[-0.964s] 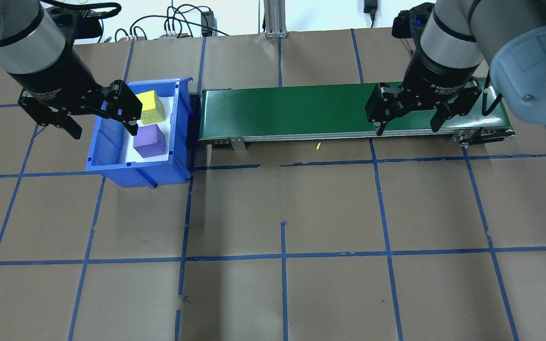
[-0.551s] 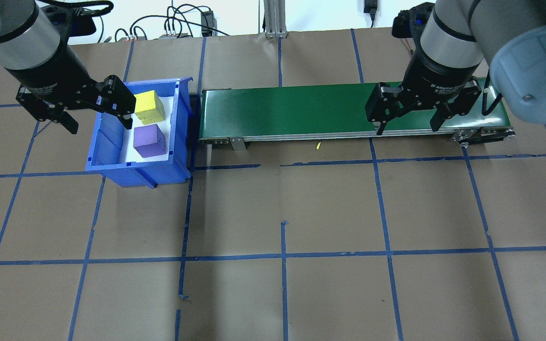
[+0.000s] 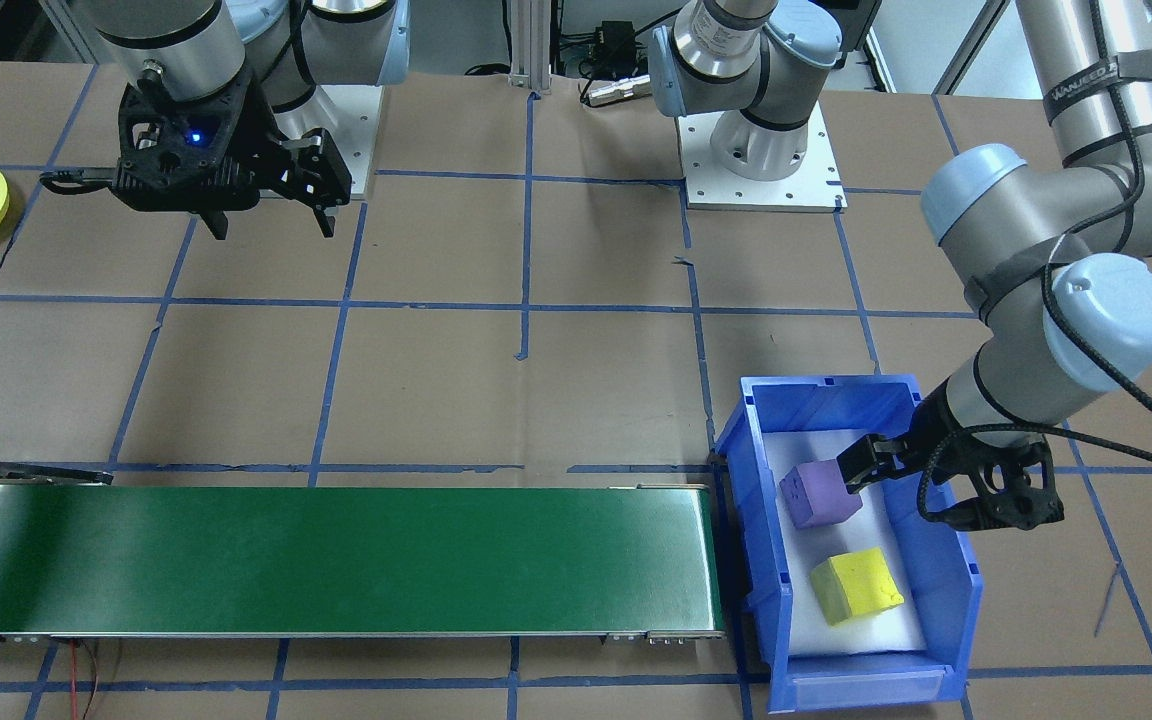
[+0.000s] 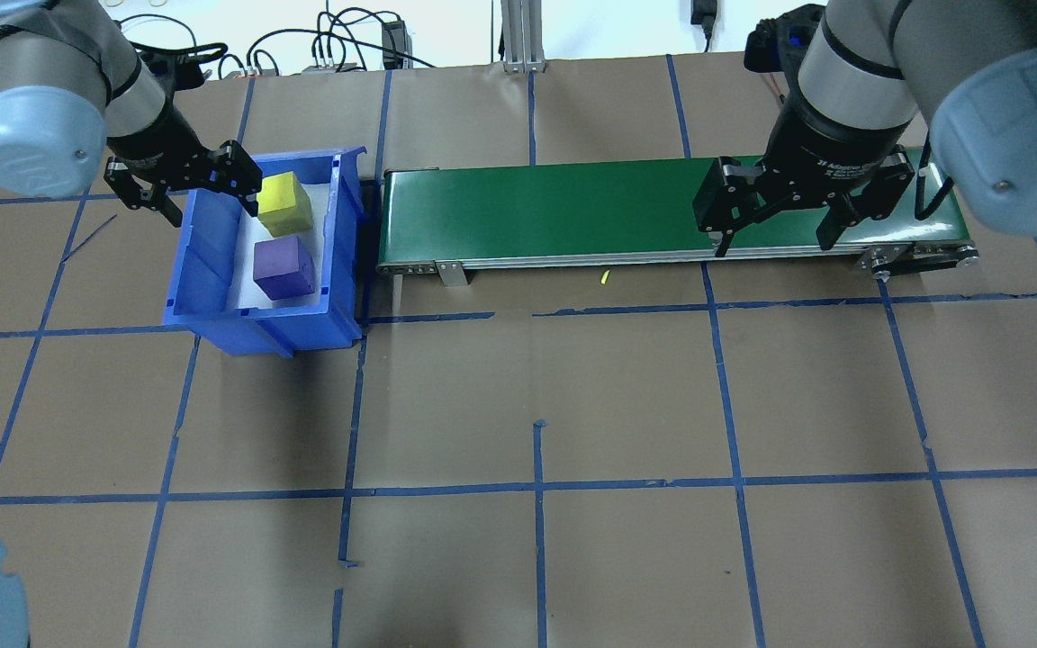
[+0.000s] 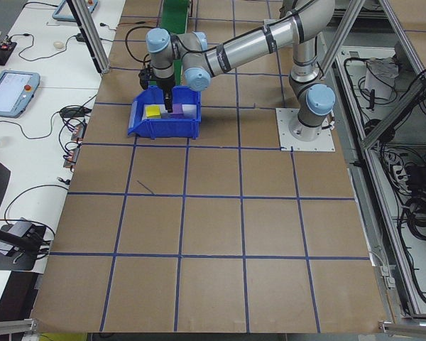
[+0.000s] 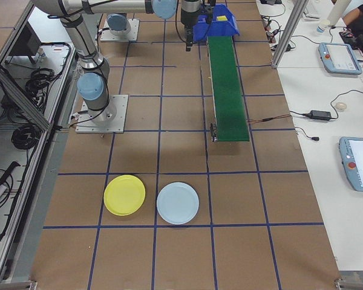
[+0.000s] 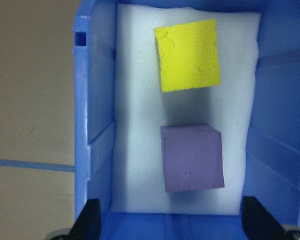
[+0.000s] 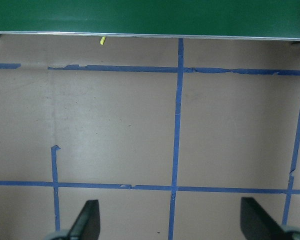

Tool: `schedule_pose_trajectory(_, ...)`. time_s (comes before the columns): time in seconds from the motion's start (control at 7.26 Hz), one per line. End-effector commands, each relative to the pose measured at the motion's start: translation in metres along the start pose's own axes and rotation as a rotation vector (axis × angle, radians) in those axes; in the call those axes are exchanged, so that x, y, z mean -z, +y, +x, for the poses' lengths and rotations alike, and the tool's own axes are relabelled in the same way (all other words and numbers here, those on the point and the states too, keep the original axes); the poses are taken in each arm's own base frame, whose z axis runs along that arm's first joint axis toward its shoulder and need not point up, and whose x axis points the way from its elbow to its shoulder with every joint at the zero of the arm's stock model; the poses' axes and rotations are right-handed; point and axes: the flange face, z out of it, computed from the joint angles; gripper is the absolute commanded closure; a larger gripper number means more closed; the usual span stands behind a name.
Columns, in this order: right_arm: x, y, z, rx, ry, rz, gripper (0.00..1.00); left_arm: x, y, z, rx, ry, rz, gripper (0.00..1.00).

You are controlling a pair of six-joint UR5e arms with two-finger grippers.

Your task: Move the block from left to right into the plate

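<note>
Even, bright overhead room light across all views — no harsh glare on the brown paper. Soft sheen streaks on the green conveyor belt (image 3: 336, 560), strongest at its ends. Diffuse shadow pools under the blue bin (image 4: 212, 270), below and beside the left gripper (image 4: 184, 184). Left wrist view is soft, slightly blurred — the gripper dims the purple block (image 7: 192, 157) ahead of its fingertips. Right wrist view sharper, fingers (image 8: 87, 220) defocused at the frame bottom.

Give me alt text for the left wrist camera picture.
Looking down into a blue bin lined with white foam, a yellow block lies beyond a purple block, apart. The open left gripper's fingertips show at the bottom corners.
</note>
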Motion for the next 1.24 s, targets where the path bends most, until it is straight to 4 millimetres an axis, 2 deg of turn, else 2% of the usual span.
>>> schedule_pose_trajectory(0.0, 0.0, 0.0, 0.0, 0.0, 0.0, 0.0, 0.0, -0.014, -0.004, 0.013, -0.009, 0.028, 0.001, 0.01)
schedule_pose_trajectory(0.41, 0.0, 0.0, 0.0, 0.0, 0.0, 0.0, 0.0, -0.035, 0.003, 0.022, -0.019, 0.076, -0.01, 0.02)
schedule_pose_trajectory(0.55, 0.0, 0.0, 0.0, 0.0, 0.0, 0.0, 0.0, -0.056, 0.003, 0.021, -0.02, 0.073, -0.025, 0.02)
schedule_pose_trajectory(0.69, 0.0, 0.0, 0.0, 0.0, 0.0, 0.0, 0.0, -0.067, 0.001, 0.021, -0.02, 0.068, -0.038, 0.04)
schedule_pose_trajectory(0.83, 0.0, 0.0, 0.0, 0.0, 0.0, 0.0, 0.0, -0.077, 0.005, 0.021, -0.018, 0.068, -0.06, 0.12)
schedule_pose_trajectory(0.96, 0.0, 0.0, 0.0, 0.0, 0.0, 0.0, 0.0, -0.078, 0.006, 0.021, -0.018, 0.067, -0.065, 0.29)
schedule_pose_trajectory(1.1, 0.0, 0.0, 0.0, 0.0, 0.0, 0.0, 0.0, -0.08, 0.01, 0.021, -0.016, 0.067, -0.074, 0.61)
